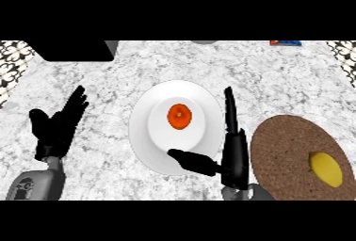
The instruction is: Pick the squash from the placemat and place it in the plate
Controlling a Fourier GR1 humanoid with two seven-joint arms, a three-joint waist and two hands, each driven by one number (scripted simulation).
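The marble counter point(278, 75) holds a few objects along its far edge. The brown placemat point(295, 141) at the right carries the yellow squash point(325, 168). The white plate point(156, 141) holds an orange fruit point(179, 116). The right hand point(233, 155), fingers straight, stands between plate and placemat, its thumb over the plate's rim. The left hand point(55, 124) rests open at the left.

No readable text, label, brand, number or sign shows anywhere.

Kitchen, probably: speckled stone counter point(208, 61), white plate point(149, 136), round woven placemat point(285, 146).
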